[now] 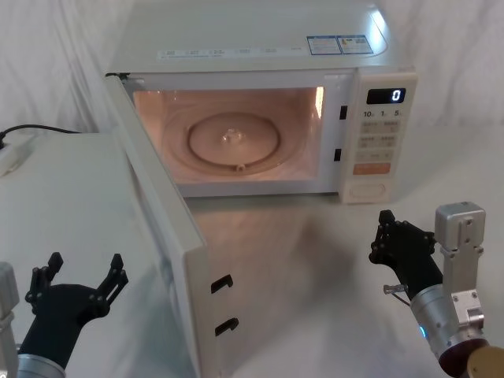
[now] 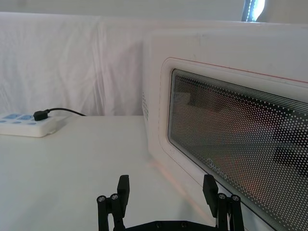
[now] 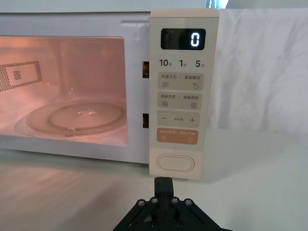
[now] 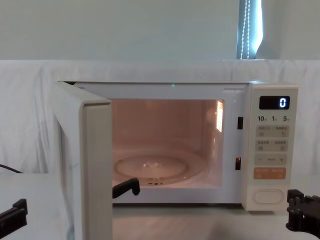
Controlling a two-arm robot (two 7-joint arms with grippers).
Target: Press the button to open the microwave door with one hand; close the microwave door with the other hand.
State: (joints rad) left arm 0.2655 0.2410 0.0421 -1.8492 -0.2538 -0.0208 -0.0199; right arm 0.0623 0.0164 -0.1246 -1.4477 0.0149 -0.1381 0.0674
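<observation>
Nearest you on the left, your left gripper (image 1: 76, 277) hovers low over the white table (image 1: 71, 205), its fingers spread wide with nothing between them. It sits just left of the microwave door's (image 1: 161, 220) outer face; in the left wrist view the dotted glass window (image 2: 240, 130) runs close beside the fingertips (image 2: 123, 184) without touching them.

On the near right, your right gripper (image 1: 386, 236) hangs above the table with its fingers drawn together and nothing in its grasp. It points toward the control panel and stands a little way short of the button (image 3: 175, 163), which sits at the very bottom of the panel, just under the orange key (image 3: 177, 135).

The microwave door stands swung fully out toward you on its left hinge, its free edge with two dark latch hooks (image 1: 223, 303) facing near.

Farther back, the microwave (image 1: 260, 71) has its lit cavity exposed, the glass turntable (image 1: 234, 140) lying flat inside. The display (image 1: 387, 95) on the right reads 0. At far left a power strip (image 2: 26, 124) with a black plug lies on the table.
</observation>
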